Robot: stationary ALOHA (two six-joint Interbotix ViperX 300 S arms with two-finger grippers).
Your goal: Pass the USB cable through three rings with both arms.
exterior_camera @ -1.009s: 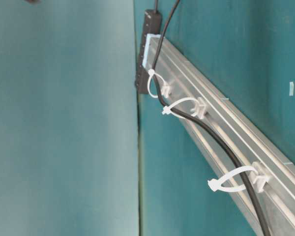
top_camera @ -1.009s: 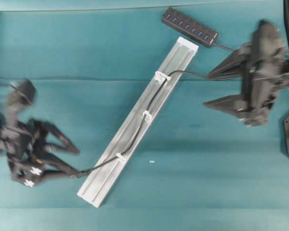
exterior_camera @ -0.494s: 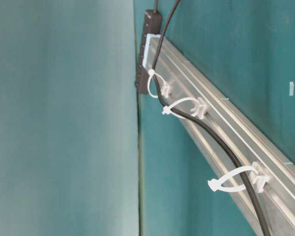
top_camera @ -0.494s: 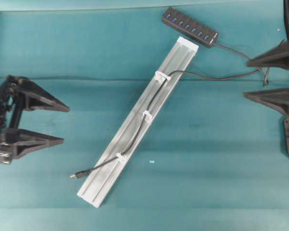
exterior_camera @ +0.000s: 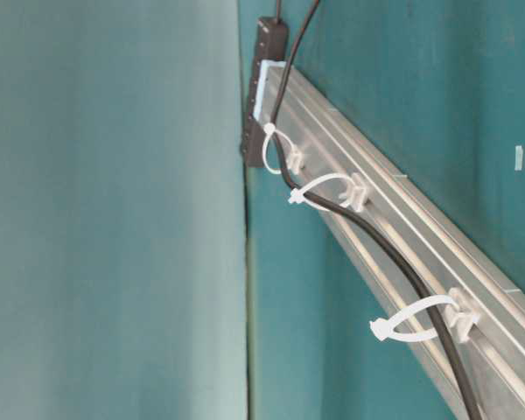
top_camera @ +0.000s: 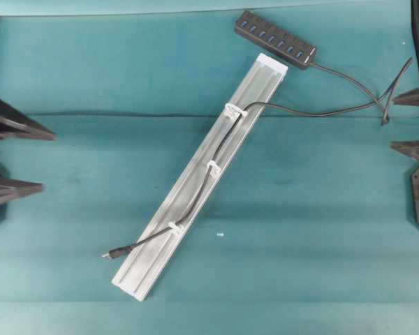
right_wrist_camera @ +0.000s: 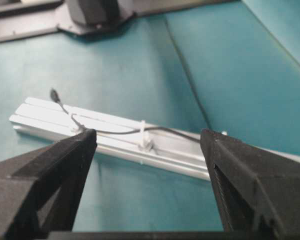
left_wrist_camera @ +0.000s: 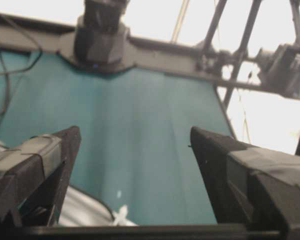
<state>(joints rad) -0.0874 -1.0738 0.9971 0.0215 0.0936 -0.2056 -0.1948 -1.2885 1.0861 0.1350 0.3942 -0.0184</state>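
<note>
Your USB cable already runs through all three rings along the rail, slanting near-left to far-right. Both claws, left claw and right claw, stand spread and empty, well apart from it.

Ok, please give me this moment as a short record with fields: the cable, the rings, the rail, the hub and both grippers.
USB cable: lies along the rail, runs through all three rings
plug: free on the cloth beside the rail's lower end
three rings: spaced along the rail, each around the cable
rail: silver, diagonal on the teal cloth
hub: black, past the rail's upper end
left gripper: open, holds nothing, at left edge
right gripper: open, holds nothing, at right edge
</note>
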